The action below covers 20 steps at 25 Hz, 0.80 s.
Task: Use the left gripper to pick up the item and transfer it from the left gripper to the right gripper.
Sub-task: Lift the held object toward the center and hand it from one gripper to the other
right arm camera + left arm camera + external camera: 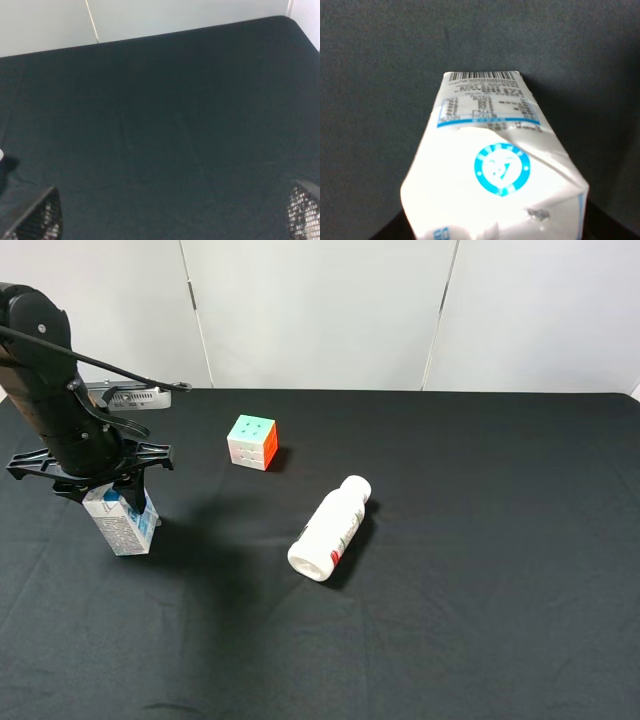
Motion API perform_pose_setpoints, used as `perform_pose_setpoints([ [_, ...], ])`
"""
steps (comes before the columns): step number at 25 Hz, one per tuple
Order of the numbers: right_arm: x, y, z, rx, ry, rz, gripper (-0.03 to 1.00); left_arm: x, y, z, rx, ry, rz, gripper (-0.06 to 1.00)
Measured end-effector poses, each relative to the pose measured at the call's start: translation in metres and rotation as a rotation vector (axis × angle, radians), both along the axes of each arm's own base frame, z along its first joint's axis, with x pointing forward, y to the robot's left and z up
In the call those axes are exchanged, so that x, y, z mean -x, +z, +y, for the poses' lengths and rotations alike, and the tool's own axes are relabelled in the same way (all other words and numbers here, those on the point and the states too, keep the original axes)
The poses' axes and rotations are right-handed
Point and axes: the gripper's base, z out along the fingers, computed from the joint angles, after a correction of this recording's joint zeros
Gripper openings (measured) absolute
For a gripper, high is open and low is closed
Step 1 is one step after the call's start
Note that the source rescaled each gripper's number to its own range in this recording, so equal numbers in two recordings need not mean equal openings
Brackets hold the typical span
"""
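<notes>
Left pincer (pixel 112 490) is clamped on the carton (pixel 125 523), jaws pressed in on the gabled top from above. The grip is high on the box, which leaves the whole lower body free, and that looks like the part the other arm would take at the handover. The carton stands directly under the pincer, roughly upright with a slight lean. Its base appears to be down on the black counter (pixel 480 620), so I judge the lift not yet made.

The left wrist view looks straight down the carton (pixel 495 165). The blue round emblem is near the camera and the barcode at the far end, with the box centred in the grip rather than hanging off to one side.

The puzzle cube (pixel 252 441) sits well apart from the left pincer, out toward the middle of the counter and a little farther back. The white bottle (pixel 330 528) lies on its side farther out toward the right arm's side. Neither one touches the carton, so a straight rise looks unobstructed.

Right pincer (pixel 172 200) has its jaws wide apart with nothing between them, over bare cloth and well away from the carton. It looks ready to receive. The risk I see is the carton swinging or slipping from that top pinch once it leaves the counter.
</notes>
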Motion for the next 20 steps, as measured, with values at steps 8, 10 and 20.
perform_pose_setpoints([
  [8,0.000,0.000,0.000,0.000,0.000,0.000,1.00,0.000,0.001,0.000,0.001,0.000,-0.004,0.00],
  [10,0.000,0.000,0.000,-0.005,0.003,0.000,1.00,0.001,0.006,0.000,0.005,0.001,-0.012,0.00],
  [20,0.000,0.000,0.000,0.000,0.000,-0.001,1.00,0.019,0.053,0.005,0.032,0.000,-0.098,0.00],
])
